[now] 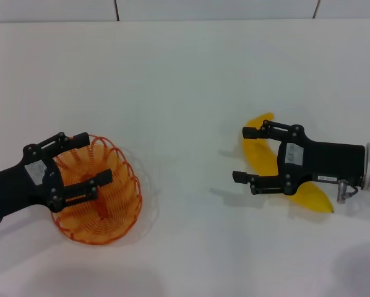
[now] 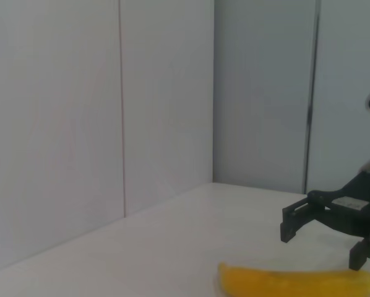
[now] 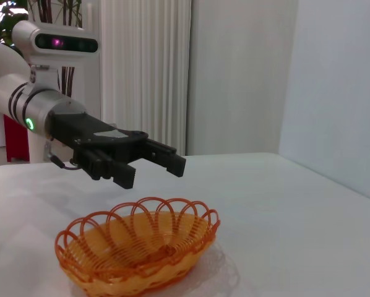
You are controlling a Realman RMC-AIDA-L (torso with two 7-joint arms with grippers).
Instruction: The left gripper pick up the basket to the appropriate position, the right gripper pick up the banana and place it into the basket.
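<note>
The orange wire basket (image 1: 107,210) rests on the white table at the left. My left gripper (image 1: 97,157) hovers open over its far-left part. In the right wrist view the left gripper (image 3: 154,170) is clearly above the basket (image 3: 138,247) and apart from it. The yellow banana (image 1: 312,197) lies on the table at the right. My right gripper (image 1: 240,154) is open above the banana's middle, both fingers reaching over it, holding nothing. The left wrist view shows the banana (image 2: 296,283) lying flat with the right gripper (image 2: 324,244) just above it.
The white table (image 1: 185,93) stretches between the two arms and behind them. A white panelled wall (image 1: 216,7) runs along the table's far edge. No other objects show on the table.
</note>
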